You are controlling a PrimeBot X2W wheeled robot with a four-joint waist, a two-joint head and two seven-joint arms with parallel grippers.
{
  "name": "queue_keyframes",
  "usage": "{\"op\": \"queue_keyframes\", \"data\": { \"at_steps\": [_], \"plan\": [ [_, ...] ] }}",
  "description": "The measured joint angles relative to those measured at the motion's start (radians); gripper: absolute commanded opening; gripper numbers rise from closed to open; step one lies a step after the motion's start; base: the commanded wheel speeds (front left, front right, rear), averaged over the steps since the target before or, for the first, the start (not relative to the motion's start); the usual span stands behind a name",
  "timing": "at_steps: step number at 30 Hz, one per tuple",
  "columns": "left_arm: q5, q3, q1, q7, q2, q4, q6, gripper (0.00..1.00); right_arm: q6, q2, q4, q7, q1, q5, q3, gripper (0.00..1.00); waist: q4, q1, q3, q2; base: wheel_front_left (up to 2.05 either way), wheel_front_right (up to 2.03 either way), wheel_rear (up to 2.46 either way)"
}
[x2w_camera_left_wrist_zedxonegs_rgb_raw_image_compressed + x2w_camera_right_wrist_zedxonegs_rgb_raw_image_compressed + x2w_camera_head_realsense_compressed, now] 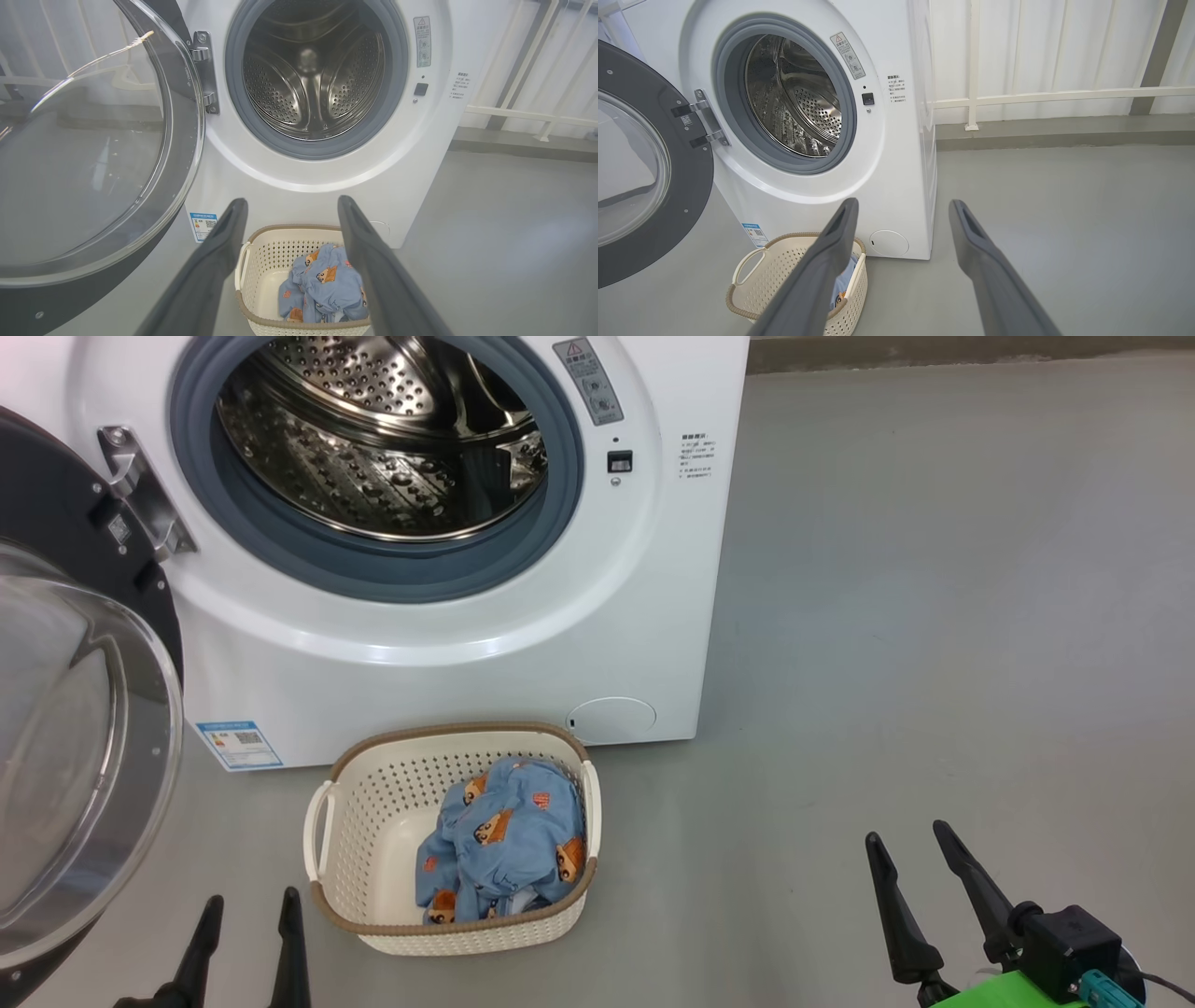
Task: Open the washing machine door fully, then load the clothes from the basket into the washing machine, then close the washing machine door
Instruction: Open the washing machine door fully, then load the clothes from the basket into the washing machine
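The white washing machine (pixel 448 644) stands ahead with its steel drum bare. Its door (pixel 75 756), black-rimmed with a clear glass bowl, is swung wide open to the left, also seen as the door (pixel 88 154) and the door (pixel 640 172). On the floor before the machine sits the cream basket (pixel 373 821), with the light blue printed clothes (pixel 504 845) bunched in its right half. My left gripper (pixel 252 901) is open, low at the basket's left. My right gripper (pixel 906 835) is open, well to the basket's right. Both hold nothing.
Grey floor (pixel 934 616) stretches wide to the right of the machine. A white railing (pixel 1041 95) and a low kerb run along the back wall. The open door juts out over the floor at the left, close to my left gripper.
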Motion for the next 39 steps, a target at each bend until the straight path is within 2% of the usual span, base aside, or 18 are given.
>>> {"op": "queue_keyframes", "data": {
  "at_steps": [27,39],
  "plan": [
    [-0.015,-0.015,-0.001,0.000,0.001,0.000,0.000,1.00,0.000,0.000,0.024,0.000,-0.003,-0.010,0.008,1.00,0.005,0.0000,0.016,0.0000,0.02,-0.02,0.00],
    [-0.015,-0.009,-0.003,0.000,0.008,0.001,0.000,1.00,0.000,0.000,0.028,0.000,-0.004,-0.010,0.017,1.00,0.004,0.0000,0.033,0.0000,1.22,-1.21,-0.01]
  ]
}}
